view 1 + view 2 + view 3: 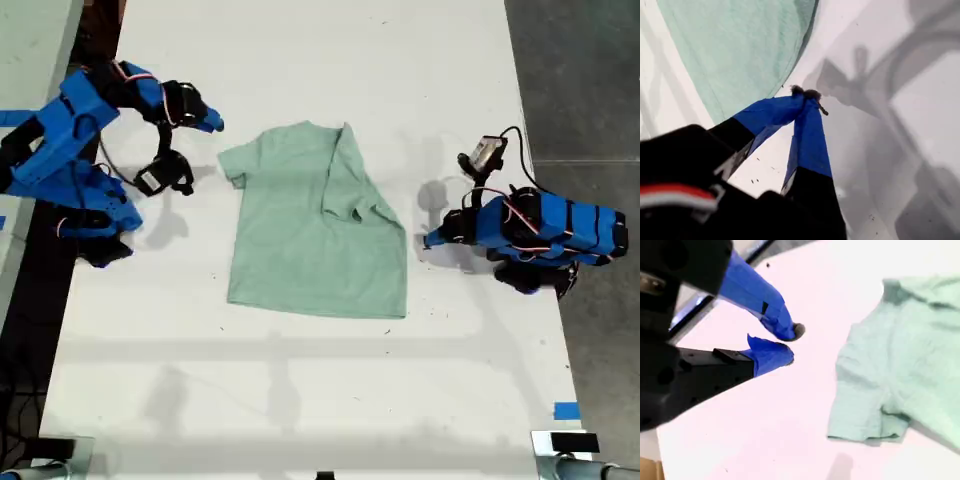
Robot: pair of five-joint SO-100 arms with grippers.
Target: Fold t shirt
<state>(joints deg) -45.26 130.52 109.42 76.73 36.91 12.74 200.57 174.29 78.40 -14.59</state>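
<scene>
The pale mint-green t shirt (300,240) lies flat in the middle of the white table (300,400). Its side toward the exterior view's right is folded over onto the body. My first gripper (428,240) rests on the table just off that folded edge, on the exterior view's right. In the first wrist view it (807,94) is shut on nothing, with the t shirt (740,45) just beyond its tips. My second gripper (212,124) hovers at the exterior view's upper left, near the spread sleeve. Its jaws (792,342) stand a little apart and empty, clear of the t shirt (900,355).
Both blue arm bases stand at the table's side edges in the exterior view. A strip of blue tape (565,410) marks the lower right. Dark floor (580,80) lies past the table's right edge.
</scene>
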